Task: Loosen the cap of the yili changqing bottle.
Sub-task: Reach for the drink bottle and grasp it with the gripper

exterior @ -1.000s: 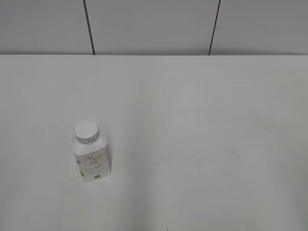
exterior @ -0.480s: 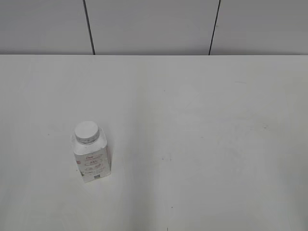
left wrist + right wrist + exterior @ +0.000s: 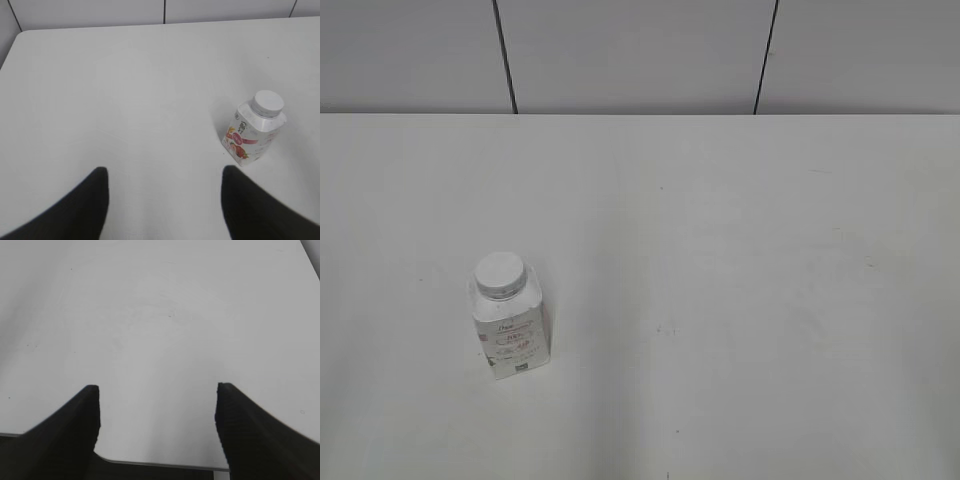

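Note:
The yili changqing bottle (image 3: 510, 330) stands upright on the white table at the front left of the exterior view, small, squarish and white with a pink-printed label. Its round white cap (image 3: 500, 273) sits on the neck. In the left wrist view the bottle (image 3: 252, 132) and its cap (image 3: 267, 102) stand ahead and to the right of my left gripper (image 3: 164, 175), which is open, empty and well short of the bottle. My right gripper (image 3: 156, 390) is open and empty over bare table near the table's front edge. Neither gripper shows in the exterior view.
The white table (image 3: 720, 260) ends at a grey panelled wall (image 3: 640, 50) at the back. The table's front edge (image 3: 160, 464) shows under my right gripper in the right wrist view.

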